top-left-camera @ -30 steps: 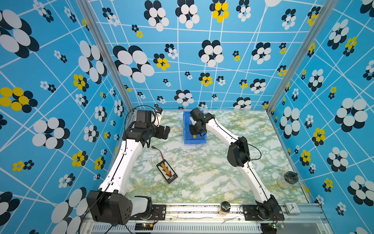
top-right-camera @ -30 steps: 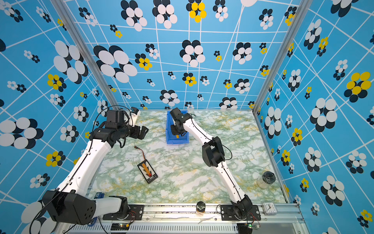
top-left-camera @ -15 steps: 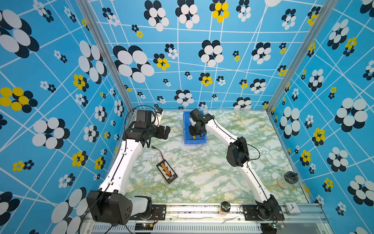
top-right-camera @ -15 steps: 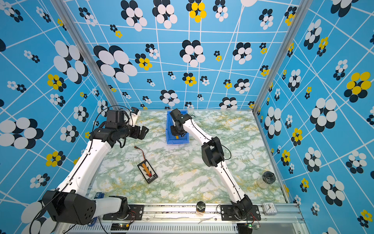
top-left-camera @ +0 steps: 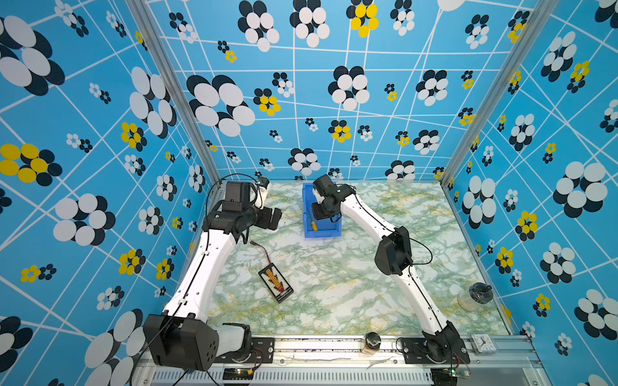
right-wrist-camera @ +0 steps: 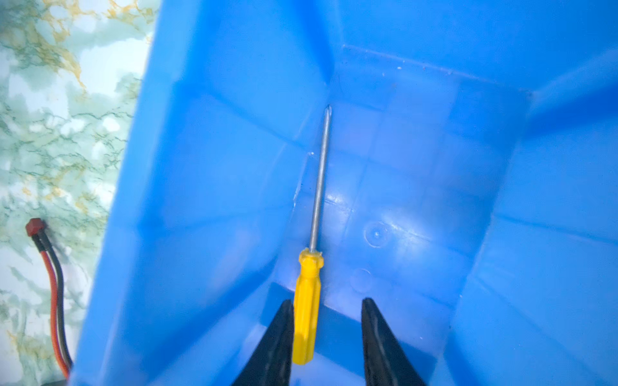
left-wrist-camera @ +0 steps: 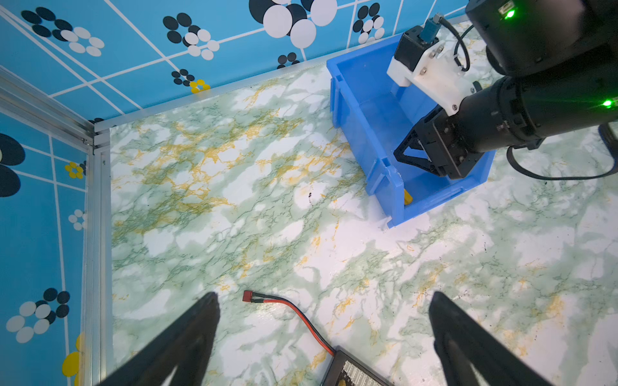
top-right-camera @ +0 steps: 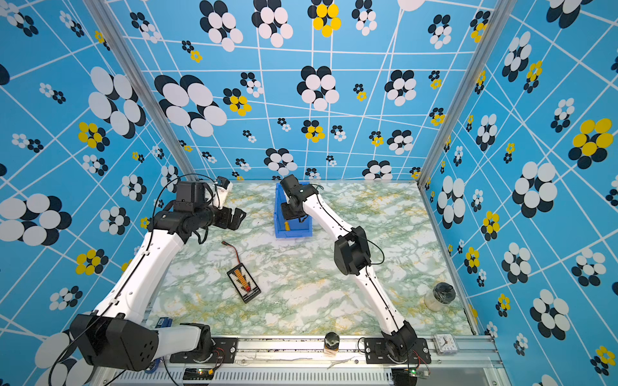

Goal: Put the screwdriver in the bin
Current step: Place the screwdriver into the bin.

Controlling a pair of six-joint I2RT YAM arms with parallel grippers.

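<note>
Our right gripper, jaws partly open and holding nothing, hangs over the screwdriver lying in the bin; we should lift straight up without nudging it.

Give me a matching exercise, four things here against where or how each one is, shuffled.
1. yellow-handled screwdriver with a thin grey metal shaft
2. black rectangular board with red wires
3. left gripper
4. pale jar with a dark lid

A. standing at the marble table's right edge
B. open, holding nothing
C. lying inside the bright blue plastic bin
D. lying flat on the table

Pairs: 1-C, 2-D, 3-B, 4-A.
</note>
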